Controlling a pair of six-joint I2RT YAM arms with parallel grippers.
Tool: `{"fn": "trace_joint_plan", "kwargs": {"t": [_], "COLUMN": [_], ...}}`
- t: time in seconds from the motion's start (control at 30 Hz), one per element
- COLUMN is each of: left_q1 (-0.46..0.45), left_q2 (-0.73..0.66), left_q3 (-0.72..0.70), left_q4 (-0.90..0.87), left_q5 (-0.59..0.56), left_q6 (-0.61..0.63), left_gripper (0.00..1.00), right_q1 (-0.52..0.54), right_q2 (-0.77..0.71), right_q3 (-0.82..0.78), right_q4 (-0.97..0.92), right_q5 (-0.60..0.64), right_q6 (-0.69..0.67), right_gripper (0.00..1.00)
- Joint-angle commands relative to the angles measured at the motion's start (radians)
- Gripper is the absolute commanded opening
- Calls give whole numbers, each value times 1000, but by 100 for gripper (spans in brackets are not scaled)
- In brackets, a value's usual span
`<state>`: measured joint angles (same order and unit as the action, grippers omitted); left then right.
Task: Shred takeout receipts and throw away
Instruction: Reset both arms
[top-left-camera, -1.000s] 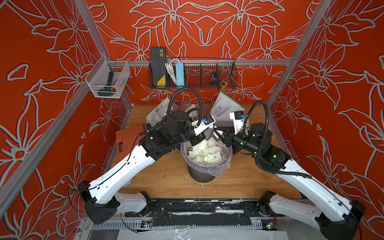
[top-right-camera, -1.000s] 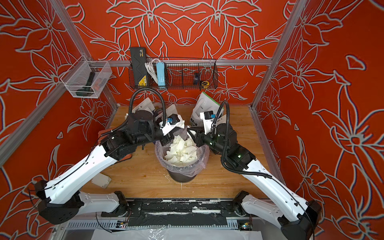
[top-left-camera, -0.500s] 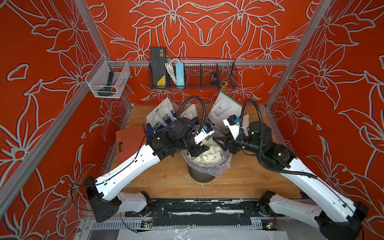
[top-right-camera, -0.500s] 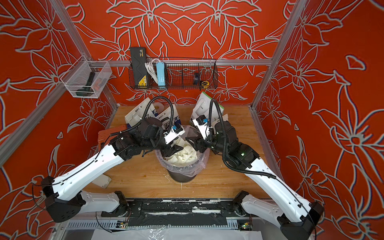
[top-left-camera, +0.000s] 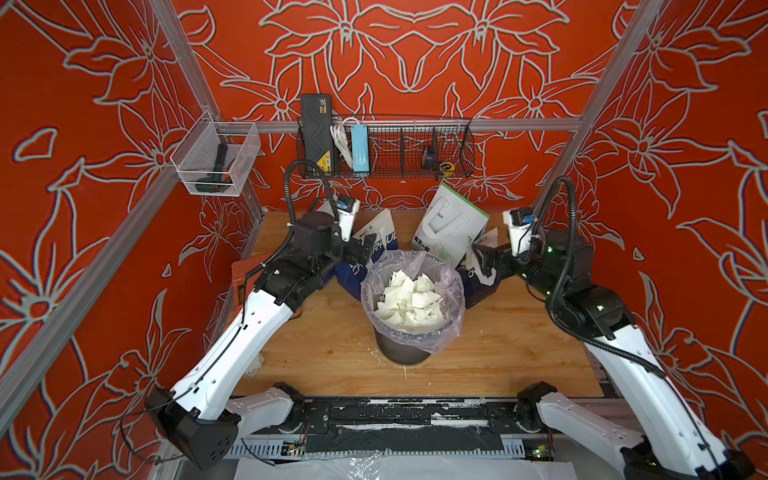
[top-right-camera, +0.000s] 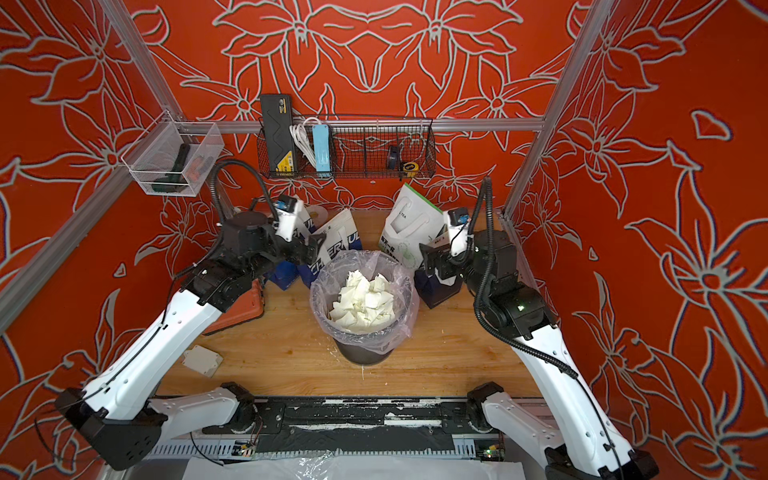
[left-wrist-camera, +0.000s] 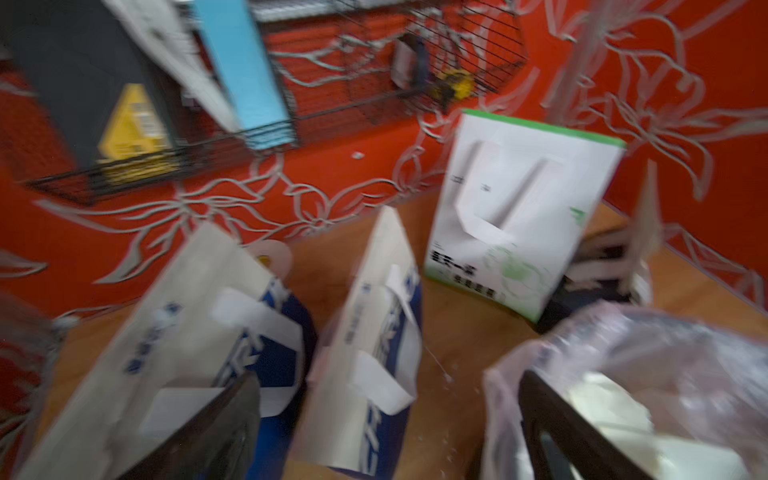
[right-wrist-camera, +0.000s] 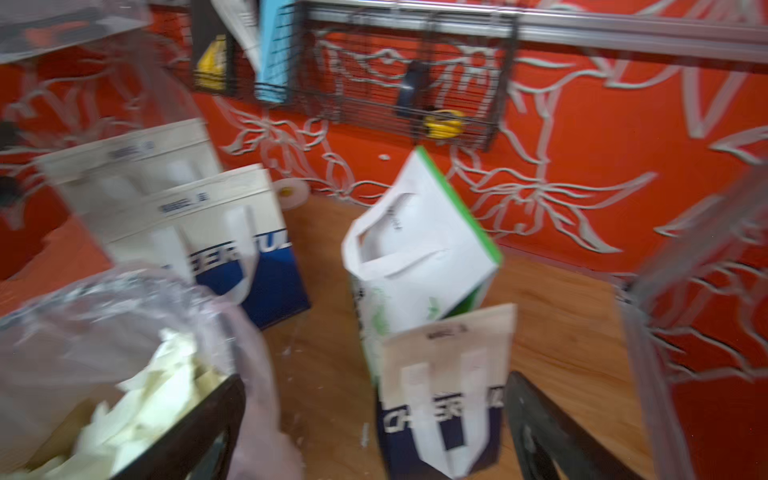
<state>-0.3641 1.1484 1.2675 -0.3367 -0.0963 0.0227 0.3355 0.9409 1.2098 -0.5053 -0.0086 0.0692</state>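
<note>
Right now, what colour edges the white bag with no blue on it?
Green, along the top edge of the white bag; clearest in the left wrist view.

You get few readable words here.
- Blue-and-white bag (right-wrist-camera: 232, 249), right wrist view: big white letters "EER" then "UL"; handle covers middle.
- Same bag in a top view (top-left-camera: 380, 245): you read "RFUL".
- Second blue-and-white bag (right-wrist-camera: 444, 399), nearest right wrist camera: "CHEER"; rest lost behind handle.
- Small dark print on top bands of both bags: too blurred for you.
- Green-and-white bag (top-left-camera: 451, 232): word ending "TEA" near top; dark Chinese characters low on face, not legible.
- Yellow label (left-wrist-camera: 133, 124) on black box (left-wrist-camera: 75, 75): print unreadable.
</note>
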Motion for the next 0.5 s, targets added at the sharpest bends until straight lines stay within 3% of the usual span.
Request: {"fn": "trace_joint_plan", "kwargs": {"t": [0.0, 0.1, 0.23, 0.37, 0.47], "left_q1": [106, 145, 145, 145, 146], "left_q2": [-10, 1, -12, -21, 16], "left_q3": [-148, -315, -514, -700, -765], "left_q4": [199, 332, 497, 678, 795], "left_q5": [-149, -244, -375, -414, -411], "left_q6": [-175, -242, -236, -189, -181], "left_gripper": [95, 97, 97, 97, 97], "right_q1": [-126, -216, -243, -245, -247], "right_q2": [6, -18, -61, -37, 45], "right_q3": [-81, -260, -495, -689, -766], "right_q4": [-48, 109, 342, 586, 725], "right_q5": [149, 217, 319, 345, 353], "right_q6": [26, 72, 85, 90, 65], "right_gripper": [97, 97, 97, 97, 97]}}
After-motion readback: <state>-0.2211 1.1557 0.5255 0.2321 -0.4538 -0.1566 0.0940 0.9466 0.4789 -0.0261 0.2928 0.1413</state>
